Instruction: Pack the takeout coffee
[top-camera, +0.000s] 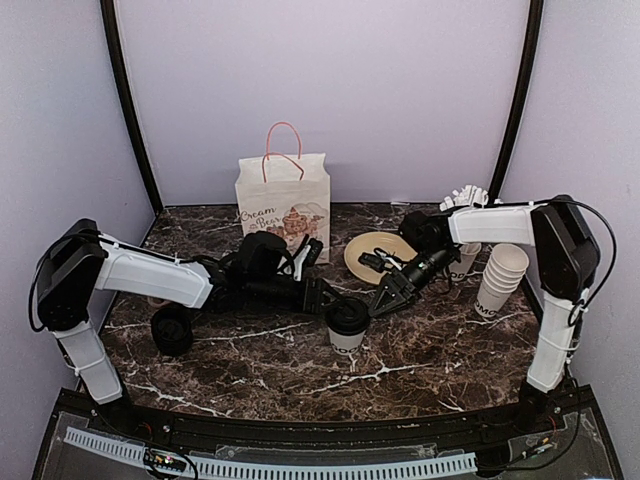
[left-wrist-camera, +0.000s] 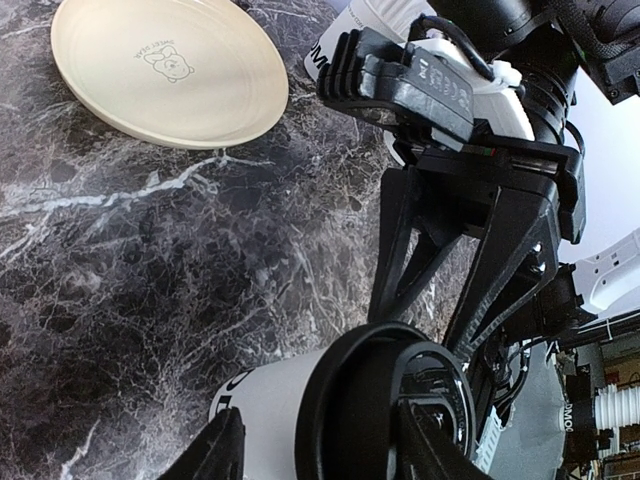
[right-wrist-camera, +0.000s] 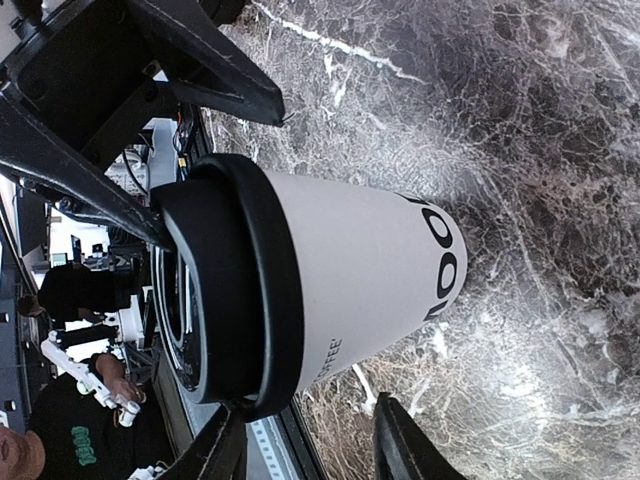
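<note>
One takeout coffee cup (top-camera: 347, 322), white with a black lid and black lettering near its base, stands upright on the marble table (top-camera: 430, 360) in front of centre. My left gripper (top-camera: 322, 297) reaches it from the left and my right gripper (top-camera: 385, 300) from the right. In the left wrist view the cup (left-wrist-camera: 270, 410) sits just past the parted fingertips of the left gripper (left-wrist-camera: 316, 407). In the right wrist view the cup (right-wrist-camera: 350, 270) lies beyond the right gripper (right-wrist-camera: 307, 401), one fingertip (right-wrist-camera: 225, 425) at the lid rim. Neither clamps it.
A paper bag (top-camera: 283, 200) with pink handles stands at the back centre. A cream plate (top-camera: 372, 250) lies right of it. A stack of lidless cups (top-camera: 500, 280) and a cup of white sticks (top-camera: 467, 200) stand at the right. A dark round object (top-camera: 172, 330) lies front left.
</note>
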